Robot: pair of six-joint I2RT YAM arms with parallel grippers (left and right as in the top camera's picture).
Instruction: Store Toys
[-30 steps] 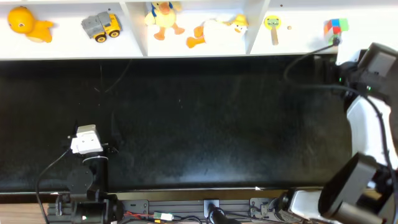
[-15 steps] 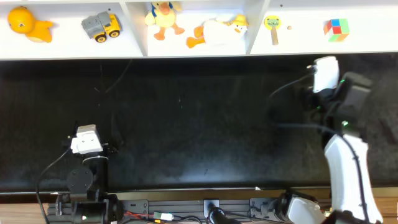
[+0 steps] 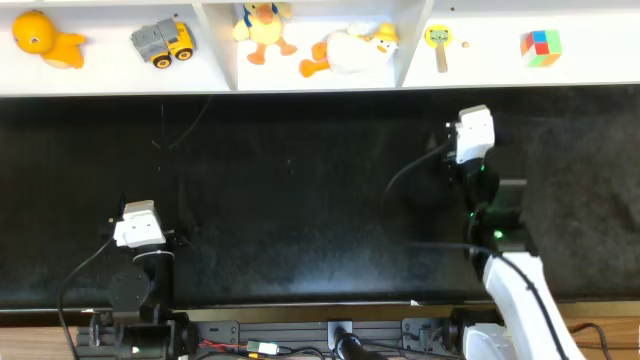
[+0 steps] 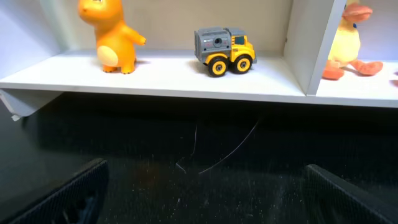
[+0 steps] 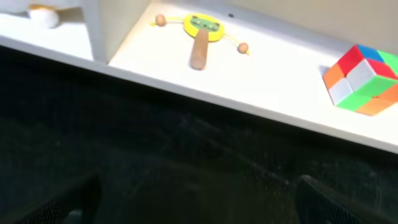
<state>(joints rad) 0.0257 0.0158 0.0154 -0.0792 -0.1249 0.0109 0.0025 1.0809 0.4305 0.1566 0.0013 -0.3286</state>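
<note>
Toys stand in a white shelf [image 3: 320, 80] along the far edge of the black mat: an orange dinosaur [image 3: 45, 38], a grey and yellow truck [image 3: 164, 42], a yellow plush duck [image 3: 263, 28], a white plush duck [image 3: 350, 50], a small rattle drum [image 3: 438, 42] and a coloured cube [image 3: 540, 45]. My right gripper [image 5: 196, 186] is open and empty over the mat, facing the rattle drum [image 5: 200, 34] and the cube [image 5: 364, 78]. My left gripper [image 4: 205, 186] is open and empty, low at the near left, facing the truck [image 4: 224, 50].
White dividers [image 3: 222, 40] split the shelf into compartments. The black mat [image 3: 300, 190] spreads between the shelf and the arm bases. The right arm's wrist [image 3: 470, 135] is at mid-right, and the left arm's wrist [image 3: 138, 225] is near the front left.
The right arm has drawn back from the cube at the shelf's far right and swung left over the mat. The cube stays on the shelf. The left arm has not moved.
</note>
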